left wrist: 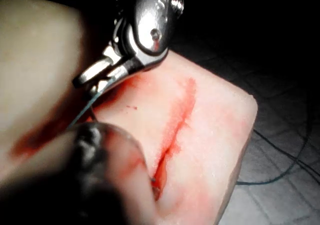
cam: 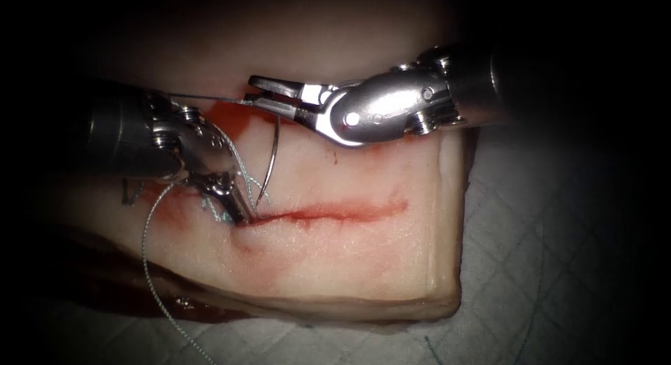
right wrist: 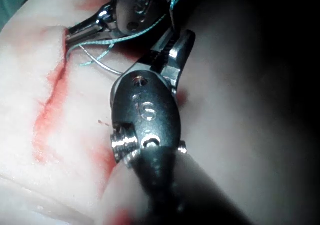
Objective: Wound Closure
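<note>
- Endoscope view: nearest the camera, the thread (cam: 150, 267) is seen trailing down off the front edge of the tissue (cam: 335, 267). The cut (cam: 328, 212) runs left to right, with red fluid (cam: 231, 117) smeared above it. The needle (cam: 271, 162) is at the right tool (cam: 276, 99), whose jaws are open, and its curve hangs down so the point sits right at the left end of the cut; whether it's actually in the tissue can't be told. The left tool (cam: 237, 208) is down at that same left end with its tips pressed at the wound edge. Open or closed? Can't be told from here.
- Left wrist view: the right tool (left wrist: 97, 80) is seen above the tissue (left wrist: 215, 115), with thread running off it, and the cut (left wrist: 175, 125) lies well apart from it.
- Right wrist view: the right tool (right wrist: 167, 57) is closest, the needle (right wrist: 100, 65) arcs from it toward the left tool (right wrist: 80, 32) at the cut (right wrist: 52, 92).
- Probably best done with the needle kept square in the jaws, and the curve followed by wrist rotation rather than pushed straight.
</note>
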